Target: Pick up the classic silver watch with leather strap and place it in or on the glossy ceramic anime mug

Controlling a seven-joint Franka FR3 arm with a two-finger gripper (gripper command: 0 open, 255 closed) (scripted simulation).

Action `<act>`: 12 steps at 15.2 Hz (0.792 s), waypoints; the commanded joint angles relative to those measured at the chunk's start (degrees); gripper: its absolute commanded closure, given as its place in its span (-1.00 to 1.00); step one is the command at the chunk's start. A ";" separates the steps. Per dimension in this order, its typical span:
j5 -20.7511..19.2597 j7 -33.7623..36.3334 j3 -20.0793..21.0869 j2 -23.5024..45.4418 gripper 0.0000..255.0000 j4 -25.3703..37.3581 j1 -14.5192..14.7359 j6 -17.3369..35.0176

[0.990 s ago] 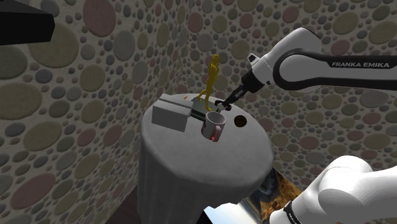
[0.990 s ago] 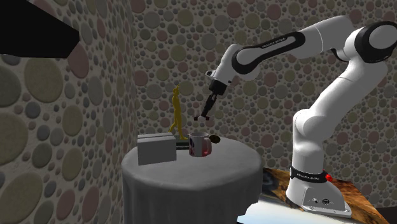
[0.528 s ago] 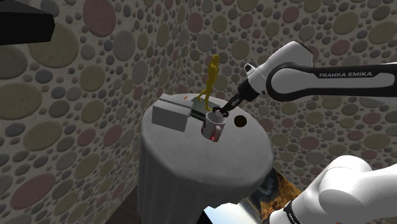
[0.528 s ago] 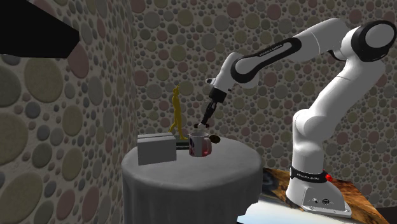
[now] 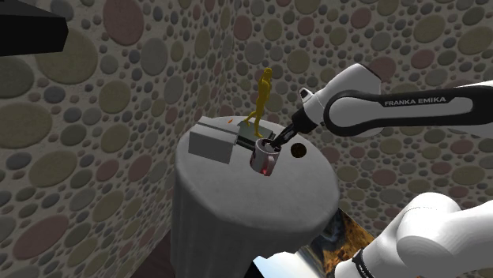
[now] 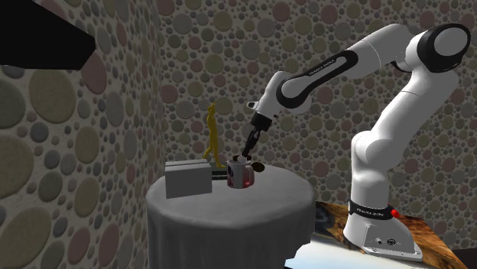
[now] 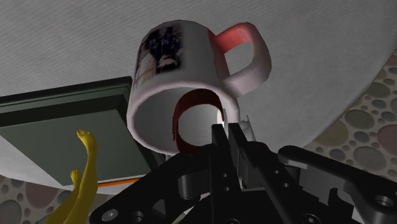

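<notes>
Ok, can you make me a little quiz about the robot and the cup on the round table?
1. True or false: the gripper is just over the open top of the mug.
2. What colour is the mug's handle? A) blue B) red C) green
3. Fill in the gap: the tall figurine standing on the table near the mug is ____.

Key: 1 true; 2 B; 3 yellow.
</notes>
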 commanded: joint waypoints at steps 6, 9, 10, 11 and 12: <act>0.03 -0.01 0.01 0.04 -1.00 -0.04 0.02 0.10; 0.03 -0.01 0.01 0.04 -1.00 -0.04 0.02 0.10; 0.03 -0.01 0.01 0.04 -1.00 -0.04 0.02 0.10; -0.60 0.37 -0.13 -2.14 -1.00 0.26 -0.48 -2.43; -1.21 0.70 -0.33 -4.22 -1.00 0.67 -0.94 -4.96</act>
